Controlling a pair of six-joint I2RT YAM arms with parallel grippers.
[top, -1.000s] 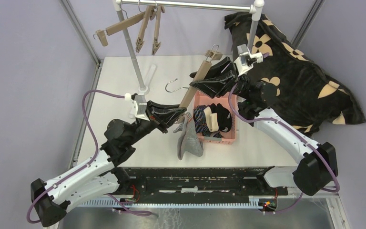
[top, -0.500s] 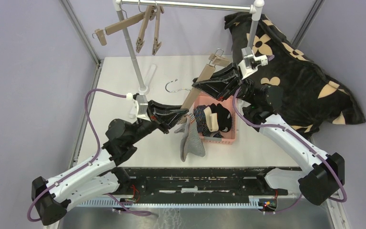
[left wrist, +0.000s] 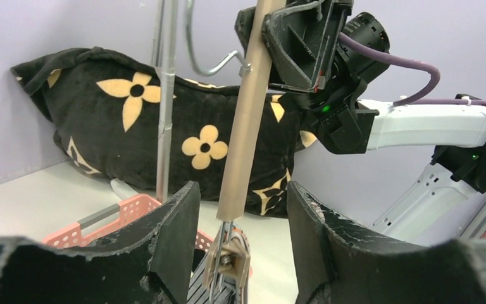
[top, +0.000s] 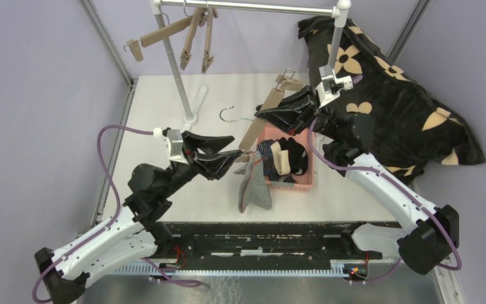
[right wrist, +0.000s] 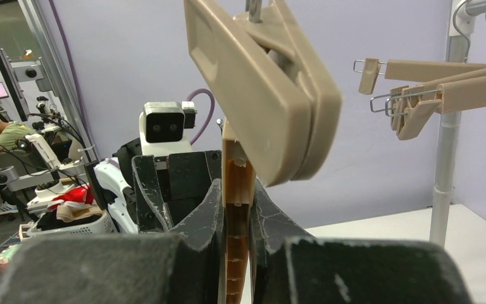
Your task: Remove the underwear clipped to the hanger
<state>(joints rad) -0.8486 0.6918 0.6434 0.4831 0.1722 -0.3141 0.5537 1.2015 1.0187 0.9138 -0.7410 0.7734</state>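
Note:
My right gripper [top: 261,113] [right wrist: 236,190] is shut on the beige hanger bar [top: 267,101] [right wrist: 237,215], holding it tilted over the table. The hanger's lower clip [top: 245,155] [left wrist: 231,259] stands between the open fingers of my left gripper [top: 236,149] [left wrist: 243,196], touching neither. The grey-and-white striped underwear [top: 253,187] [left wrist: 205,288] hangs from that clip in the air above the table. The upper clip [right wrist: 259,82] is bare. A navy striped pair [top: 267,158] and a black pair [top: 294,155] lie in the pink basket [top: 291,185].
A rack with spare beige hangers [top: 190,31] [right wrist: 430,82] stands at the back left, its post [top: 177,63] on the table. The big black flower-print cushion [top: 392,95] [left wrist: 164,126] lies at the back right. The basket [left wrist: 120,218] sits just right of the clip.
My left gripper was shut on the lower clip and has opened, with its arm drawn back a little to the left. The right gripper has closed on the hanger.

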